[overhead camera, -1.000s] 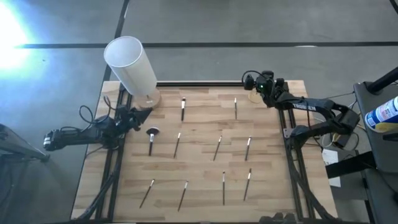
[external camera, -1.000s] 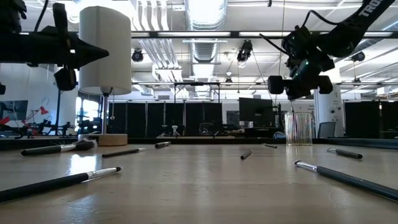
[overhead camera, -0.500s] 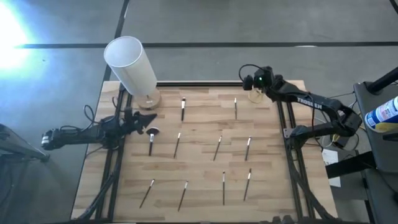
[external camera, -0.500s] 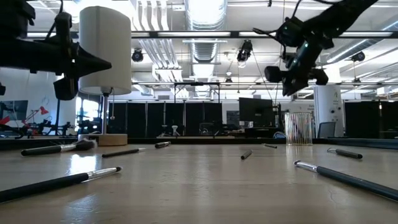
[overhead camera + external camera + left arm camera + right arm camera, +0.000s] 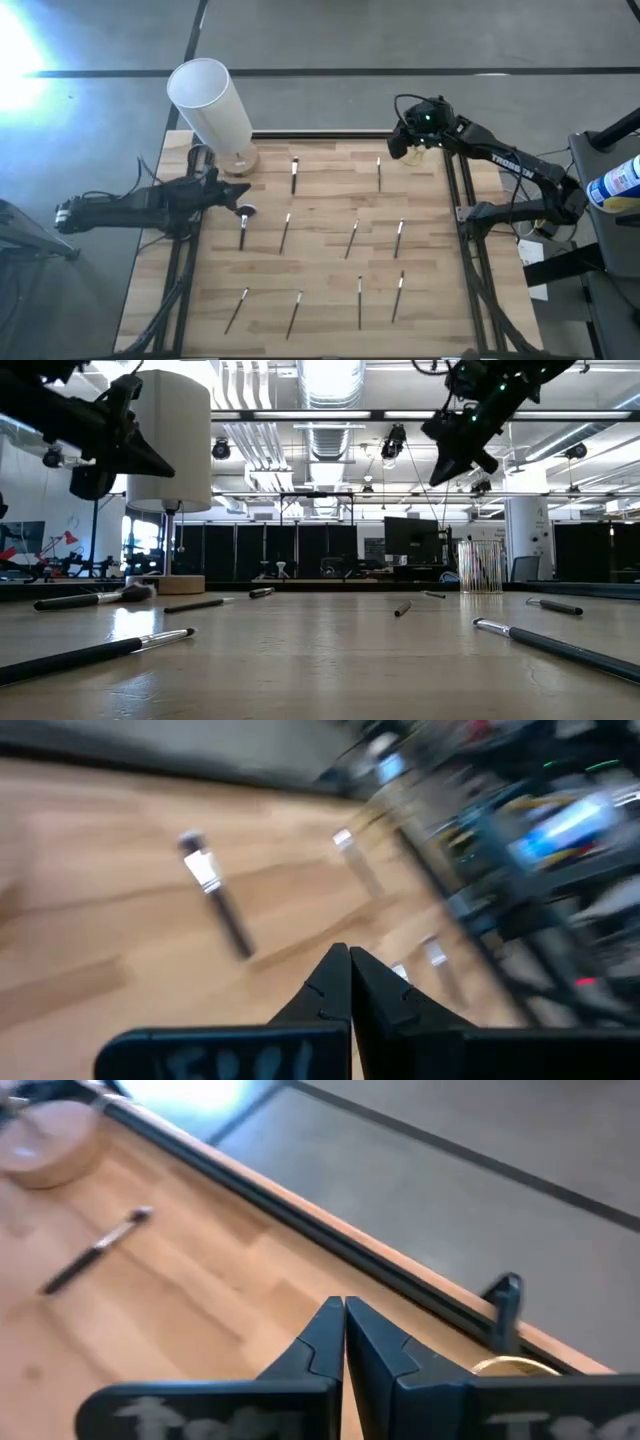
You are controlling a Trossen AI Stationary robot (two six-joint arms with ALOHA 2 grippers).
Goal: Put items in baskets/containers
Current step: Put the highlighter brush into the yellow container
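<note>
Several thin sticks with dark ends lie flat and scattered on the wooden table, for example one (image 5: 295, 175), another (image 5: 379, 172) and a third (image 5: 350, 238). One has a fanned dark head (image 5: 245, 211). The small clear yellowish cup (image 5: 480, 567) stands at the table's far right corner, and its rim (image 5: 515, 1367) shows beside my right gripper. My right gripper (image 5: 396, 146) (image 5: 343, 1325) is shut and empty, raised high beside the cup. My left gripper (image 5: 238, 196) (image 5: 350, 970) is shut and empty, hovering just left of the fan-headed stick.
A tall white cylinder (image 5: 210, 105) stands on a round wooden base (image 5: 238, 158) at the table's far left corner, close to my left gripper. A black rail (image 5: 330, 1245) runs along the far edge. More sticks lie near the near edge (image 5: 294, 313).
My right gripper has risen well above the table beside the cup, and is now fully shut. My left gripper has tipped its fingers downward and drifted slightly toward the fan-headed stick, also shut. No stick has moved.
</note>
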